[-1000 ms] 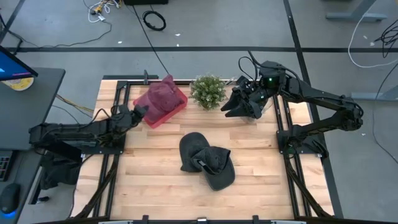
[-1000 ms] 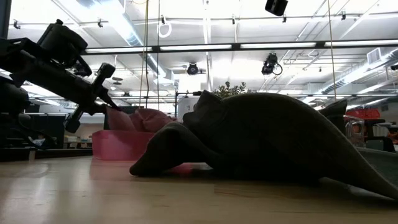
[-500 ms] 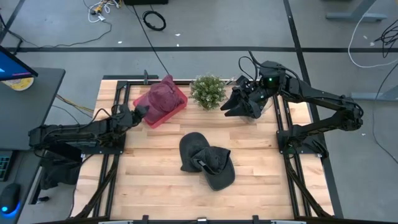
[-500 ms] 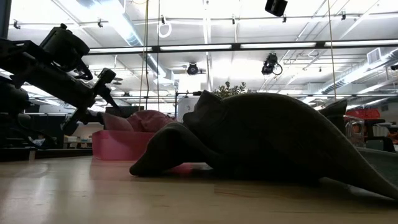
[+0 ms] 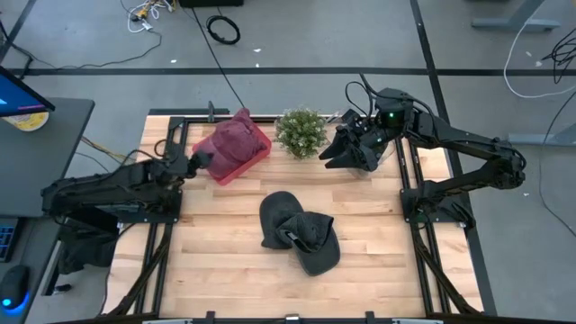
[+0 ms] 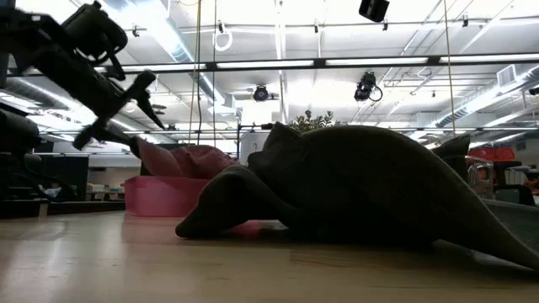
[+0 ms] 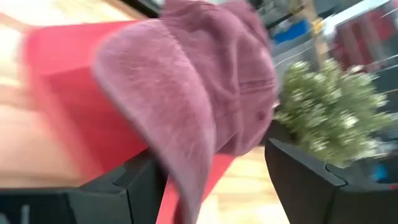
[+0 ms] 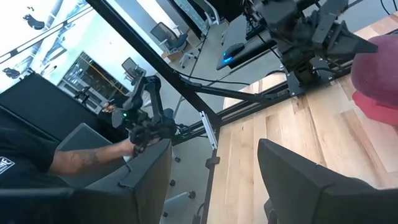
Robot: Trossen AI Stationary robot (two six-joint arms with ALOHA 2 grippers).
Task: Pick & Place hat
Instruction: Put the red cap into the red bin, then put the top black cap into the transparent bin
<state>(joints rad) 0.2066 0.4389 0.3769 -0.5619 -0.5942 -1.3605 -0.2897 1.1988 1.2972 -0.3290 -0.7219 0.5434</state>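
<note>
Matt corduroy-like cloth hat (image 7: 205,93)

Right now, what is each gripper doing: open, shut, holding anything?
Left gripper: fingers open, astride the maroon hat's brim, not clamped.
Right gripper: fingers open, empty, waiting beside the plant.

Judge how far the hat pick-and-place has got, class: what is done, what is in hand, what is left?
Done: the maroon hat lies in the red bin. In hand: the left gripper sits open at that hat's brim, fingers on either side of it. Left: two dark hats lie mid-table, untouched. The right gripper waits open beside the plant.
</note>
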